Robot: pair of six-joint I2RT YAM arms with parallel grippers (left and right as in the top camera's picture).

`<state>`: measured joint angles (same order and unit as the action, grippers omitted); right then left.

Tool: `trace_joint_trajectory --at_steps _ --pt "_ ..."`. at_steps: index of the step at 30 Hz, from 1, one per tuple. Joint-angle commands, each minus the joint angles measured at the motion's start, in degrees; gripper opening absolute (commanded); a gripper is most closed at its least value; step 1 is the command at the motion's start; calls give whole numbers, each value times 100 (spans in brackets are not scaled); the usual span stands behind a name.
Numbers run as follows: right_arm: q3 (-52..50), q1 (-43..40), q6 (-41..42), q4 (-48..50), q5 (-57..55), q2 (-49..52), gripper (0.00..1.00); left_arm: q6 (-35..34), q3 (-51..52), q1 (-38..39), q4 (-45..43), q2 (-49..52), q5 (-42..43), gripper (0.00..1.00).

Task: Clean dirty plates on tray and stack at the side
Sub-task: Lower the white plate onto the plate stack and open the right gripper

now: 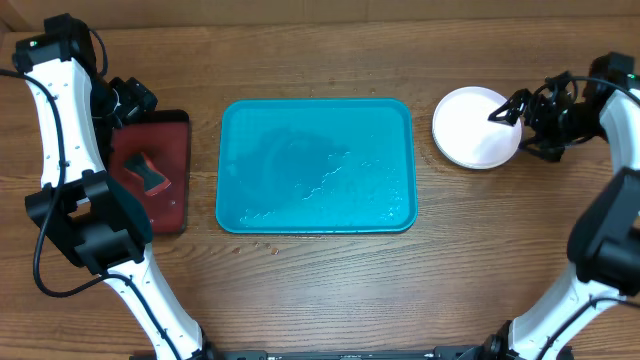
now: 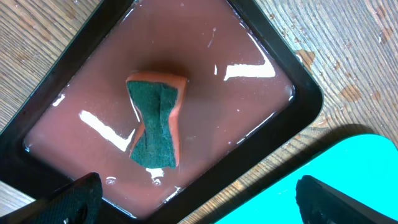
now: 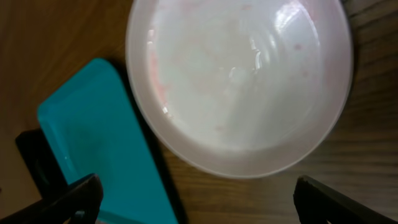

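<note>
Overhead view shows the turquoise tray (image 1: 316,166) in the middle of the wooden tabletop (image 1: 330,290), with its long side running left to right and water drops shining on its floor. The white plate (image 1: 470,125) sits on the tabletop just to the right of the tray, near its far right corner and not touching it. I cannot tell whether other plates lie under it. In the right wrist view this plate (image 3: 239,81) has faint pink marks on its surface. The right hand (image 1: 520,130) is at the right edge of the plate, with fingers spread wide and grasping nothing. The left hand (image 1: 130,100) is above the far end of the dark red tray (image 1: 178,135), also spread wide and holding nothing. A sponge (image 2: 155,124) with a green top and orange body lies in the reddish liquid of this tray.
</note>
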<state>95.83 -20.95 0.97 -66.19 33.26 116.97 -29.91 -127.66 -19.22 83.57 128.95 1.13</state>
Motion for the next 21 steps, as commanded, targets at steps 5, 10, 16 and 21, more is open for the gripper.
trace_joint_trajectory --at_steps 5,10,16,21 --pt "-85 343 -597 -688 177 -1766 100 11 -59 22 -7 -57 37 100" --pt "-632 837 -595 -769 -63 -2826 100 11 -59 24 -7 -57 37 100" --pt "-1414 1443 -590 -649 -103 -4063 100 11 -59 22 -7 -57 37 100" --pt "-1486 1672 -588 -1226 -105 -4354 100 11 -59 22 -7 -57 37 100"
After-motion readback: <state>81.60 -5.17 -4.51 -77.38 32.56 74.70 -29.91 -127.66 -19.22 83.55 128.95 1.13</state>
